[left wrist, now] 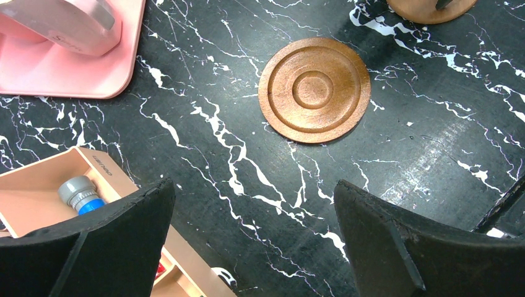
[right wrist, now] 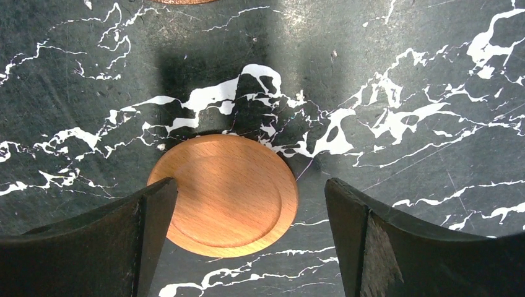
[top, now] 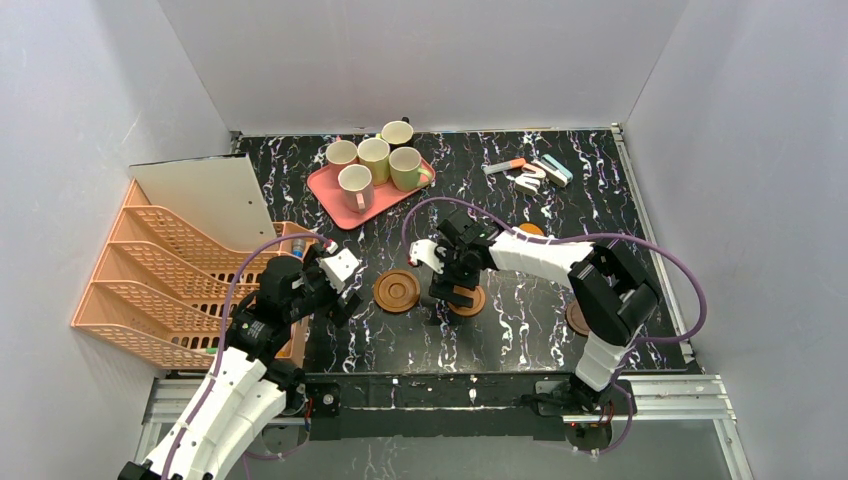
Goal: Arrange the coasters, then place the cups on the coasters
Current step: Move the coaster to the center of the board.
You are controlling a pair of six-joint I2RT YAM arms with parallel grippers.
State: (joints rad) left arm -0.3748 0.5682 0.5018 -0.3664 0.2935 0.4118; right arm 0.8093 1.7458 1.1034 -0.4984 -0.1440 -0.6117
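Several cups [top: 374, 158] stand together on the pink tray [top: 322, 186] at the back. A ringed dark-brown coaster [top: 397, 291] [left wrist: 314, 90] lies flat near the table's middle. My left gripper [top: 345, 300] [left wrist: 254, 192] is open to its left, with only bare table between the fingers. My right gripper [top: 455, 295] [right wrist: 251, 189] hangs open over a light orange coaster [top: 470, 302] [right wrist: 226, 195]; one finger overlaps the coaster's edge, the other stands clear of it. Two more coasters show partly in the top view, one [top: 531, 229] behind the right arm and one [top: 577, 320] under its elbow.
An orange file rack [top: 160, 280] with a white board [top: 205, 195] fills the left side. An orange box holding a marker [left wrist: 80, 195] sits by my left gripper. Small stationery items [top: 530, 172] lie at the back right. Grey walls close in the table on three sides.
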